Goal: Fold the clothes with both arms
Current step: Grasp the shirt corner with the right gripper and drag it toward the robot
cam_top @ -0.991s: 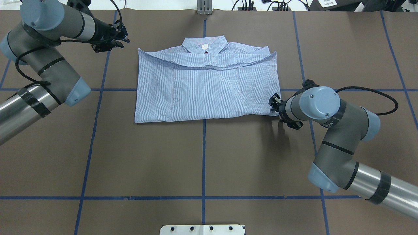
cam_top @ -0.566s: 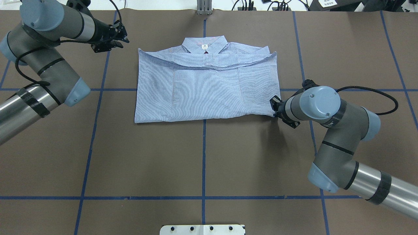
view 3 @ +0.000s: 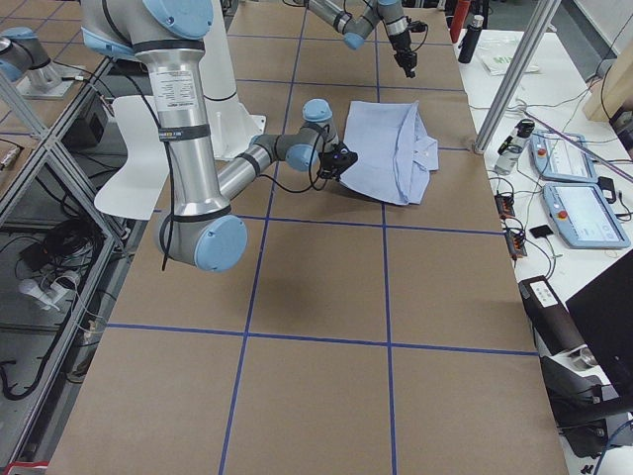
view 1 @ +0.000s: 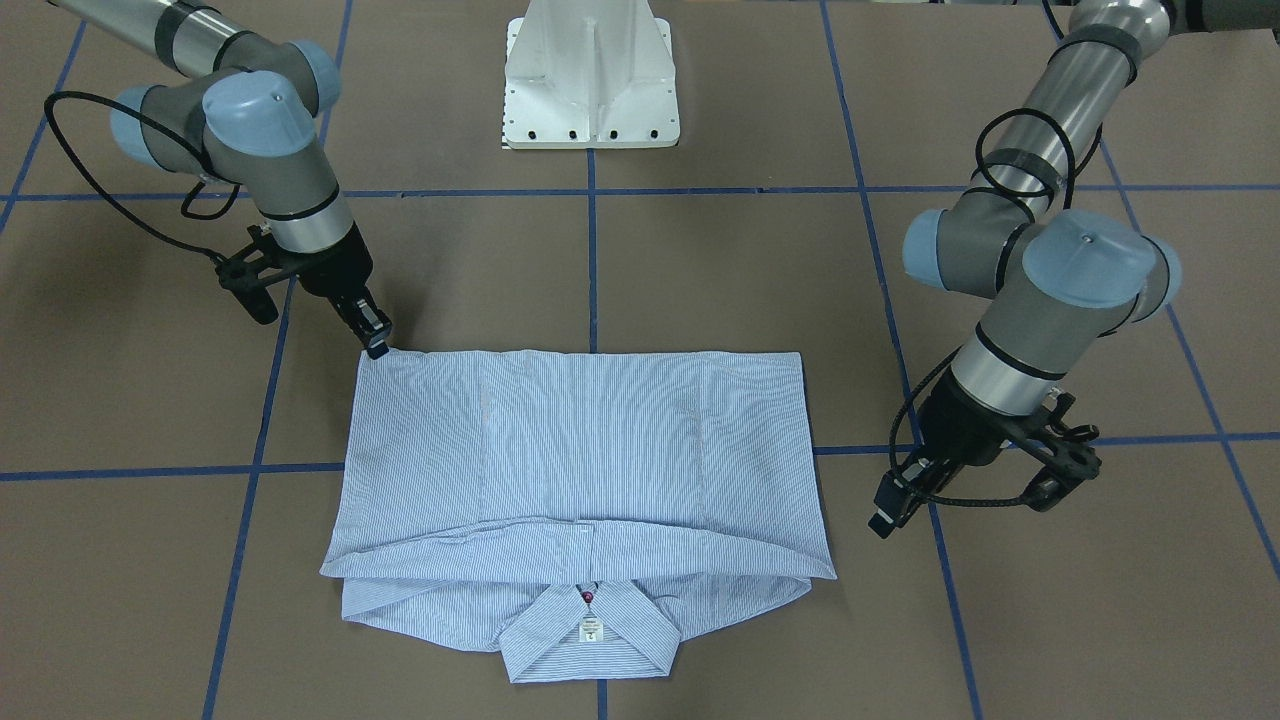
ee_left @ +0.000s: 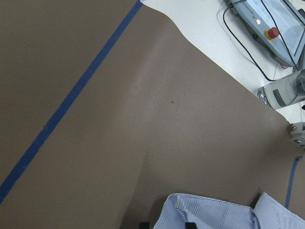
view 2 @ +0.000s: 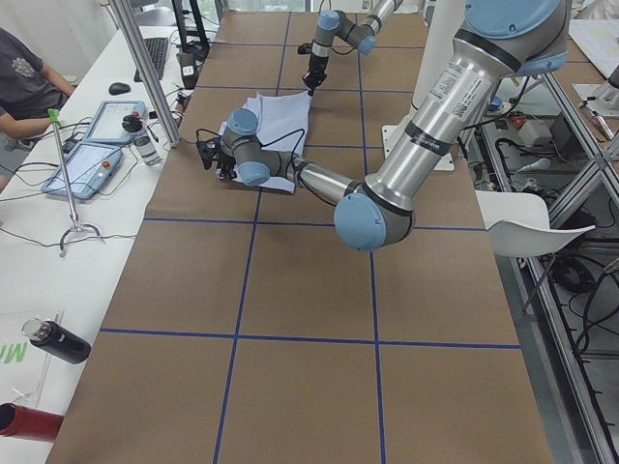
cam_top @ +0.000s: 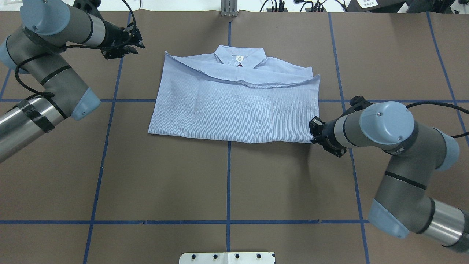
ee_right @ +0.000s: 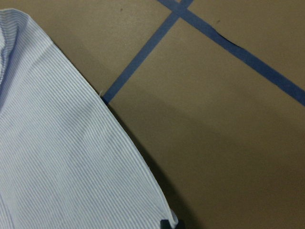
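Overhead exterior: shirt (cam_top: pixel 234 106) in right hand (cam_top: pixel 315 135)

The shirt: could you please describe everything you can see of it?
The shirt is light blue with fine white stripes, folded into a rough rectangle, its near right corner lifted off the brown table. Its collar, with a small white neck tag, points away from the robot. The right end effector pinches its near right corner; the left end effector hangs clear of it.

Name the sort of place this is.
Probably a robotics lab workcell: a left arm and right arm at a shirt on a table marked with a blue tape grid, teach pendants on the side bench, a person seated alongside.
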Robot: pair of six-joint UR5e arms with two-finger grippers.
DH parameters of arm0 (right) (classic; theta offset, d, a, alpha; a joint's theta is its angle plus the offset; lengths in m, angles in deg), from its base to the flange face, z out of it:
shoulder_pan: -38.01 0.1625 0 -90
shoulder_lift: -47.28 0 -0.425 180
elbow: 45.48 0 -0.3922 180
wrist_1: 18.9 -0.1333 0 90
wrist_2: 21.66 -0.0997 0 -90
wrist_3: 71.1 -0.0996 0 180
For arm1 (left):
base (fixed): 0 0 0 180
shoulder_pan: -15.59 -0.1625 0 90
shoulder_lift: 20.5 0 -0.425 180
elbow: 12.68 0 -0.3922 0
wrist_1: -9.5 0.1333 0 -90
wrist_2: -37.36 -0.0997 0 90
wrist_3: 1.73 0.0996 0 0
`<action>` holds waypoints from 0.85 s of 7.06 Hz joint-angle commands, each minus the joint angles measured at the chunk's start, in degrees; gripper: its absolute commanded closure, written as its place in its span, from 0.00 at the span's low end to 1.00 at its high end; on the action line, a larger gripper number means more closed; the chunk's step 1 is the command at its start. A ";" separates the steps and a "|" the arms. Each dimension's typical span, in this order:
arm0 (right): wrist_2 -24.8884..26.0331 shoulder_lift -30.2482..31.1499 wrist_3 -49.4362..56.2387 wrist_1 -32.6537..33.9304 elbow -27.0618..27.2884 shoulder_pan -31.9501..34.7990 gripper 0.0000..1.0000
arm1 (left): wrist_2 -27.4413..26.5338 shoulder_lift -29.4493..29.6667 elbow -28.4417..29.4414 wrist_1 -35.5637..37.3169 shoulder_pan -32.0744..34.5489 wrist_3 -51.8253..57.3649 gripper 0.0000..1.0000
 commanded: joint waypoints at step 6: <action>-4.75 11.98 -0.86 1.24 15.77 -30.00 0.05 | 3.89 -1.60 -4.83 -0.06 -0.35 -0.41 0.65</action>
